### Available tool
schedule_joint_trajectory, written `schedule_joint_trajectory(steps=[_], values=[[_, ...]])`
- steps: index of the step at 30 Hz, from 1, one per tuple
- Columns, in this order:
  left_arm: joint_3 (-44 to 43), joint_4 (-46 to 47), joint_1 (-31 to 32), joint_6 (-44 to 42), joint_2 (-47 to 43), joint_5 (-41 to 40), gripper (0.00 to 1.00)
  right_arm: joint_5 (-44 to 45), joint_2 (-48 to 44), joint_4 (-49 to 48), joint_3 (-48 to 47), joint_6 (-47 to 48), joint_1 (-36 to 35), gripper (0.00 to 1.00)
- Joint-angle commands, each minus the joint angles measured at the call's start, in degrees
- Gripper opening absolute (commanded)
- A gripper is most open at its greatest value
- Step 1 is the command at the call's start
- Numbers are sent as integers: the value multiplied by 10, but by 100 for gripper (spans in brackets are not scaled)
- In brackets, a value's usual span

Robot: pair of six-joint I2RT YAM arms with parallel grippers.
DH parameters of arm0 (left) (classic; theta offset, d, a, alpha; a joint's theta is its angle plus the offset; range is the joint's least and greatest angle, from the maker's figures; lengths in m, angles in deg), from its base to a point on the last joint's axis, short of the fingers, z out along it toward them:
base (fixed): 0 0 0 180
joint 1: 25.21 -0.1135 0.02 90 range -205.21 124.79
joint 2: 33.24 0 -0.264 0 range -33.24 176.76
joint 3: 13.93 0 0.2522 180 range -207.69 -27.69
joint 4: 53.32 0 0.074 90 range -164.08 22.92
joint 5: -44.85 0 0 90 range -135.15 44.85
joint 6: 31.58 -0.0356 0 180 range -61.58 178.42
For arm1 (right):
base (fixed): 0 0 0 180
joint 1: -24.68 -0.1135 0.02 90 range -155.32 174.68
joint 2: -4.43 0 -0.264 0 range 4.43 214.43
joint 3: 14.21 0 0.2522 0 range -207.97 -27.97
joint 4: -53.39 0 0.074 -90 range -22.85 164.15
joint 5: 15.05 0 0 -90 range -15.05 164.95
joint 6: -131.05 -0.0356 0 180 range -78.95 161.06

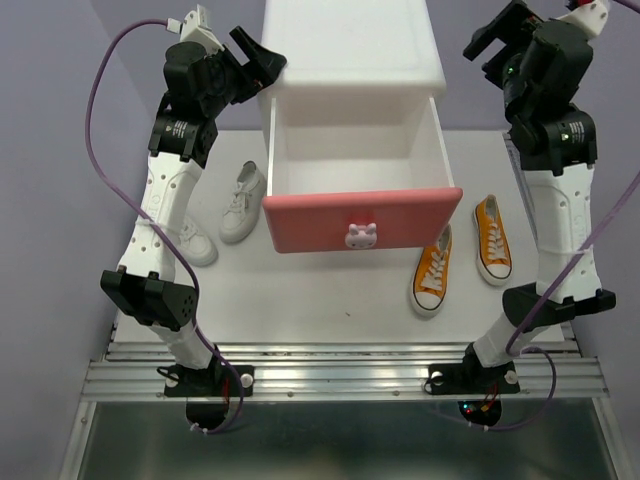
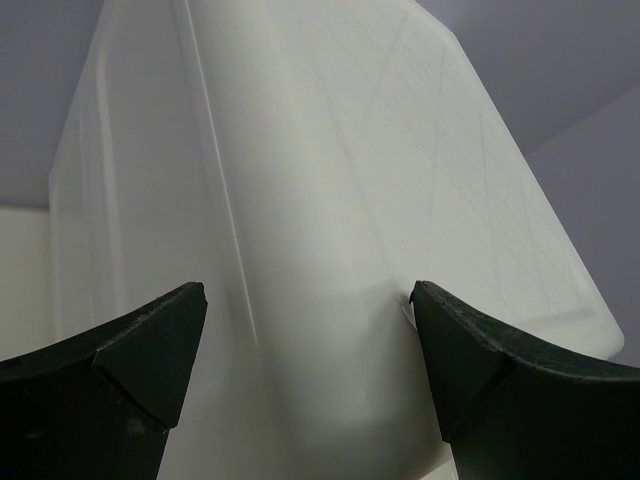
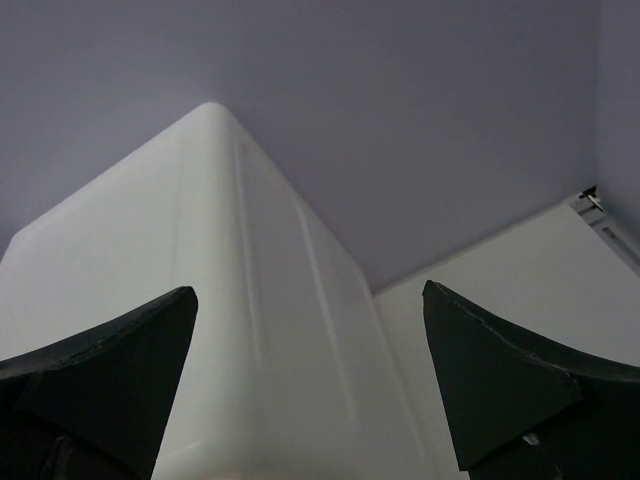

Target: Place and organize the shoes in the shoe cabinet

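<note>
Lavender walls close in a white worktop (image 1: pixel 330 300). From above, the cabinet (image 1: pixel 350 40) stands at the back with its pink drawer (image 1: pixel 362 215) pulled out. The left hand (image 1: pixel 262 55) hangs spread wide by one top corner, the white shoes (image 1: pixel 243 203) on the worktop nearer its arm's base. The right hand (image 1: pixel 487 42), also wide, hangs off the other corner, with the orange shoes (image 1: pixel 432 270) likewise nearer. At the left wrist, the cabinet's white wall shows between dark fingers (image 2: pixel 130 380). At the right wrist, a cabinet corner shows between them, nothing held.
</note>
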Motion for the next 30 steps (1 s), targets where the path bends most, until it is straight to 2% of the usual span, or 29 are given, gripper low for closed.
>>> schedule_joint_trajectory(steps=[1, 7, 9, 11, 12, 14, 15, 21, 27, 30], values=[[33, -187, -11, -67, 48, -23, 93, -10, -60, 34, 33, -37, 46, 100], [28, -187, -11, -67, 48, -22, 93, -14, -46, 246, 64, -65, 105, 100], [26, -188, -11, -67, 51, -21, 93, -26, -51, 276, 98, -76, 112, 100], [26, -188, -11, -67, 52, -21, 93, -33, -87, 257, 156, -94, 119, 100], [28, -187, -11, -65, 52, -22, 93, -45, -107, 236, 239, -97, 119, 100], [28, -188, -11, -64, 53, -22, 94, -50, -167, 168, 324, -117, 124, 100], [27, -187, -11, -63, 53, -23, 94, -67, -181, 137, 396, -112, 124, 100], [19, -192, -11, -63, 51, -28, 94, -175, -193, 176, 534, -90, 124, 100], [19, -196, -11, -62, 50, -28, 94, -194, -192, 152, 655, -50, 124, 100], [21, -196, -11, -61, 48, -29, 94, -228, -173, 142, 676, -26, 124, 100]])
